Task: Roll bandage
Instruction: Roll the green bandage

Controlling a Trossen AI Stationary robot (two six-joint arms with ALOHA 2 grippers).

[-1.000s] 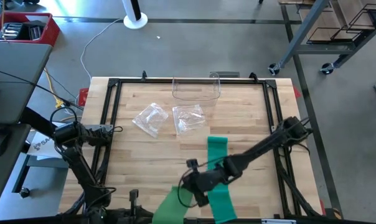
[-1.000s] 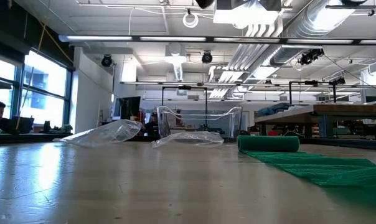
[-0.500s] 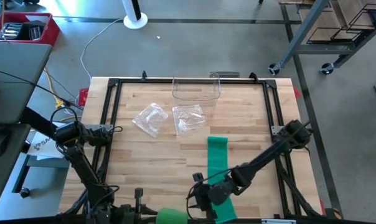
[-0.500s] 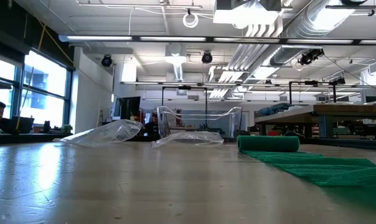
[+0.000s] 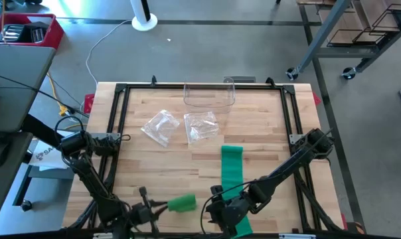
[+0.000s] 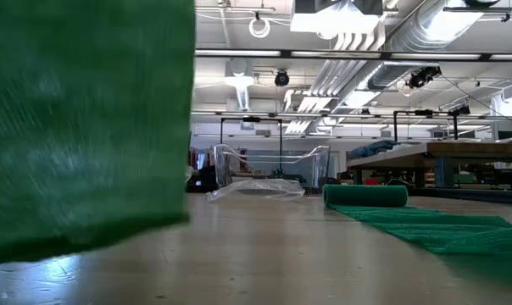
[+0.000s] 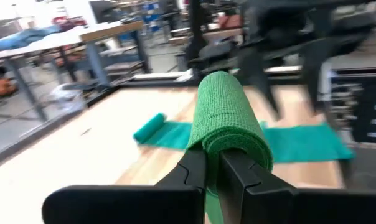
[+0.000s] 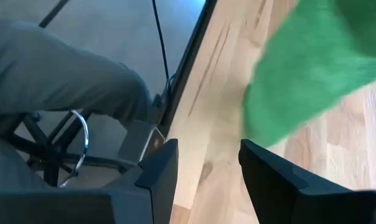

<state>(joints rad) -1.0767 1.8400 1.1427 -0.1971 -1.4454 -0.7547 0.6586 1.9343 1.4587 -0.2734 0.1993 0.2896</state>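
The right gripper (image 5: 222,214) has just let go, fingers apart; the stretchy green fabric bandage (image 5: 181,203) end now hangs pinched in the left gripper (image 5: 162,207), handed over for rolling.

The bandage (image 5: 231,174) is bright green, with a fine woven look in the left wrist view. The table (image 5: 154,166) is light brown wood made of many small boards, and its frame is black. Both arms and their grippers are black. The two plastic bags (image 5: 160,126) and the plastic box (image 5: 209,95) are see-through. The floor around the table is grey. A bin (image 5: 28,30) at the far left is red.
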